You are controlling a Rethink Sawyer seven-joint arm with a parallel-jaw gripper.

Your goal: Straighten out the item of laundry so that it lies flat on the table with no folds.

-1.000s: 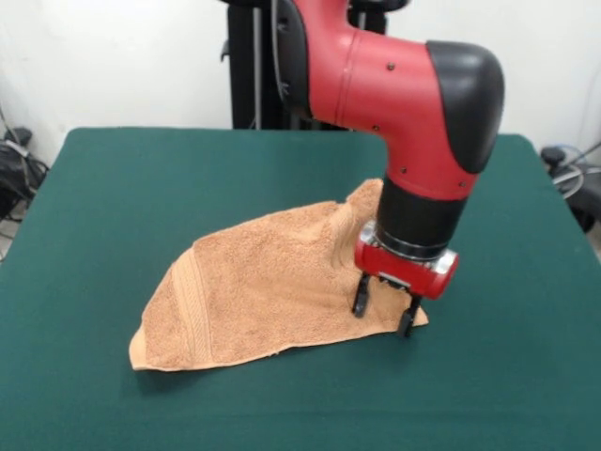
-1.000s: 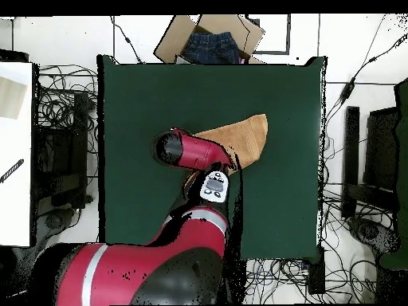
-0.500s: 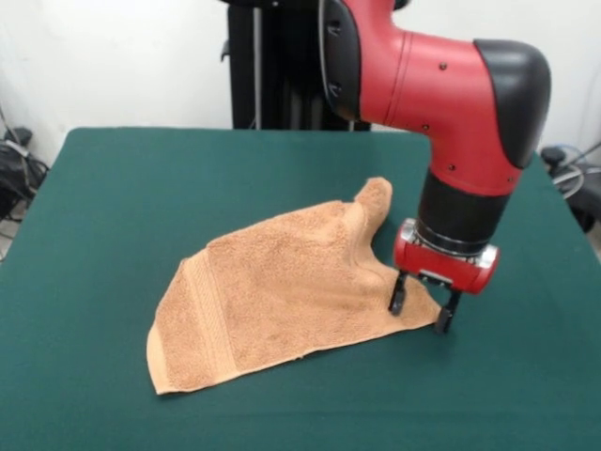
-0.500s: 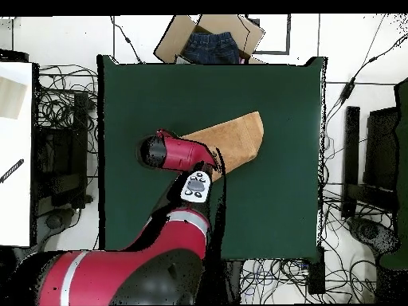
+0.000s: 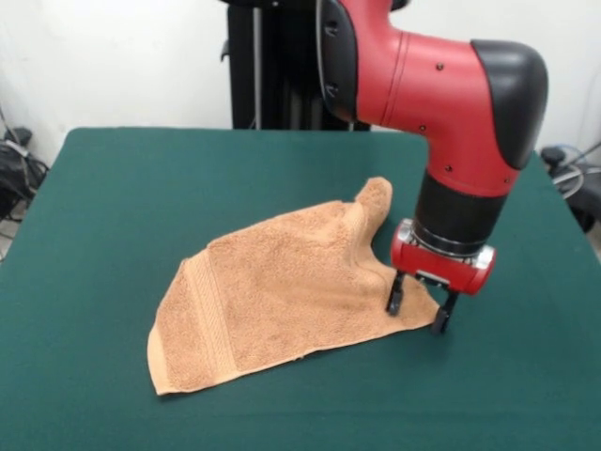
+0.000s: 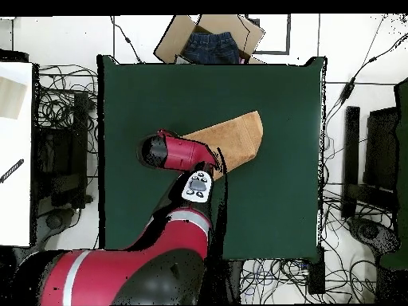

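Gripper (image 5: pixel 417 314): jaws standing spread, straddling the towel (image 5: pixel 272 296) corner on the table (image 5: pixel 113 188), seemingly positioning to flatten it.

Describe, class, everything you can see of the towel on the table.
The towel is light orange-tan terry cloth with a woven band near its left edge. It lies on the green table, not flat: it forms a rough triangle, with a bunched peak standing up at its far right. The gripper stands open over its right corner, one finger on the cloth.
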